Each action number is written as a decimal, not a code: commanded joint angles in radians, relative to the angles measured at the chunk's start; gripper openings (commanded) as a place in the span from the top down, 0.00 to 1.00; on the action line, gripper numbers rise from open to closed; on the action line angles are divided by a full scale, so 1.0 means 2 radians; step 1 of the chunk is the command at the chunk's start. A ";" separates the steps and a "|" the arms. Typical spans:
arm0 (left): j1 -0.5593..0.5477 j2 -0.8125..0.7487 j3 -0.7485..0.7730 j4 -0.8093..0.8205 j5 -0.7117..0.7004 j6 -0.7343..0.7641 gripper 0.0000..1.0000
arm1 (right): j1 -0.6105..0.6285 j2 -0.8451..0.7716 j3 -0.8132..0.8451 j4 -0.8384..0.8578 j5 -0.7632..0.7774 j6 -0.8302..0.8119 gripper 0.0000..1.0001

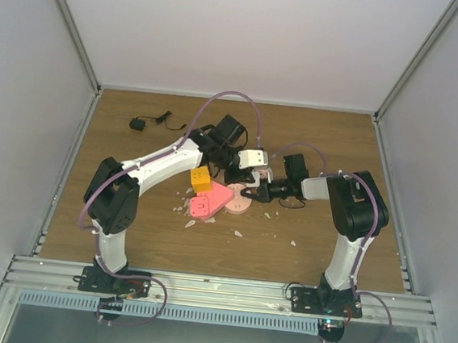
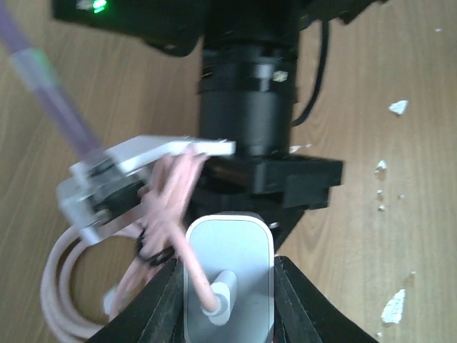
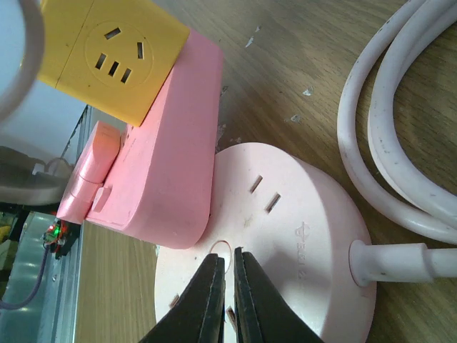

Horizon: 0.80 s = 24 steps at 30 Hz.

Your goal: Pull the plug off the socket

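We can read no words anywhere. The only marking is a small embossed logo [image 3: 303, 230] on the pale pink round disc [image 3: 285, 236], beside two slots, and it is too faint to make out. The yellow cube [image 3: 107, 53] shows a five-slot outlet face and no lettering.

The left gripper [image 2: 228, 289] is parted to the width of the plug [image 2: 228, 246], a white rounded block with a pink cord [image 2: 175, 200] leaving its middle. Its fingers press both flanks.

The right gripper [image 3: 228, 275] is all but closed, with a sliver between the jaws and the tips resting on the disc near its rim. We cannot tell whether it pinches anything.

The socket [image 3: 161, 164], the pale pink round disc, lies in the middle of the table [image 1: 337, 141], its edge overlapped by the pink triangle, which touches the yellow cube. A thick white cable [image 3: 400, 143] leaves the disc.
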 commanded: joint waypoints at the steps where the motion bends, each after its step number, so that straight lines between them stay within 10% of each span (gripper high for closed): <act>1: 0.000 -0.023 -0.012 0.032 0.002 0.006 0.94 | 0.002 0.039 -0.022 -0.057 0.140 -0.004 0.92; 13: 0.097 -0.042 0.045 0.004 0.018 -0.006 0.94 | 0.001 -0.049 -0.052 -0.010 0.099 -0.016 0.90; 24: 0.320 -0.006 0.050 0.018 0.166 -0.090 0.91 | 0.001 -0.083 -0.041 -0.019 0.080 -0.031 0.84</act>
